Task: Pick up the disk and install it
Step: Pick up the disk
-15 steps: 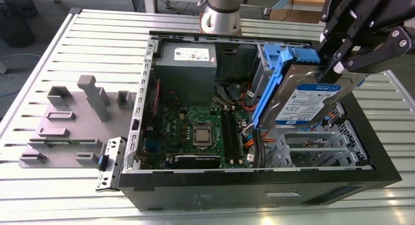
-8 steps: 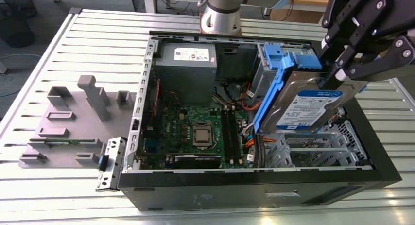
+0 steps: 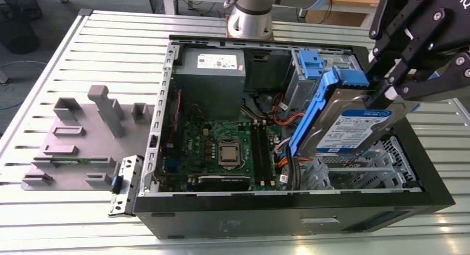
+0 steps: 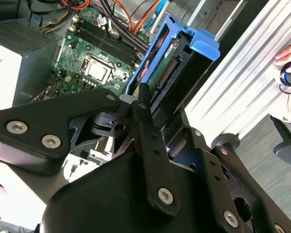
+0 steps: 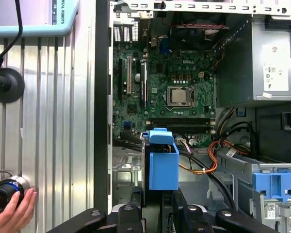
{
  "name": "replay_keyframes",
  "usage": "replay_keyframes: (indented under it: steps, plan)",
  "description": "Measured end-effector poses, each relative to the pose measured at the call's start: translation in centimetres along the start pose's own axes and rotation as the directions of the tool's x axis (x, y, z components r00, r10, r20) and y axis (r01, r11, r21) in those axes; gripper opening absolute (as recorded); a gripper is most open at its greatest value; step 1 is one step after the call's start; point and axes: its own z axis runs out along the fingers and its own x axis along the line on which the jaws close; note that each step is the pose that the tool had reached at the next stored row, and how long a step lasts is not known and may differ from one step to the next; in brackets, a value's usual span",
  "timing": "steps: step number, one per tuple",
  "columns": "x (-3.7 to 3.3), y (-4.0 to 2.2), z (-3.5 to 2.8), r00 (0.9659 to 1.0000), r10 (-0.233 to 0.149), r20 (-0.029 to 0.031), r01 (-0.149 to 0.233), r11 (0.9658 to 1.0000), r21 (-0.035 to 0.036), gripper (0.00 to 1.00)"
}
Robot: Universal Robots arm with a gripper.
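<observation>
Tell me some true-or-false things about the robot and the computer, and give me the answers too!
1. The gripper holds the disk. True.
2. The disk lies flat inside the case. False: it is tilted, with its upper end in the gripper.
3. The case is closed up. False: its side is open and the motherboard shows.
4. A blue bracket runs round the disk's edges. True.

Silver disk (image 3: pixel 339 135) with white-and-blue label (image 3: pixel 361 124) and blue bracket (image 3: pixel 314 114), black hand (image 3: pixel 382 98), green motherboard (image 3: pixel 220 139), grey ribbed table (image 3: pixel 110 51).
</observation>
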Motion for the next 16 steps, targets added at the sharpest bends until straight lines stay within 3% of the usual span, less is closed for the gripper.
replay_keyframes:
  steps: [7,16]
  plan:
    - [0.19,-1.35,0.16,1.0000,0.000,-0.0001,0.000,1.0000,-0.0003,0.35]
    - [0.25,-3.63,0.26,1.0000,0.000,-0.0001,0.000,1.0000,-0.0023,0.35]
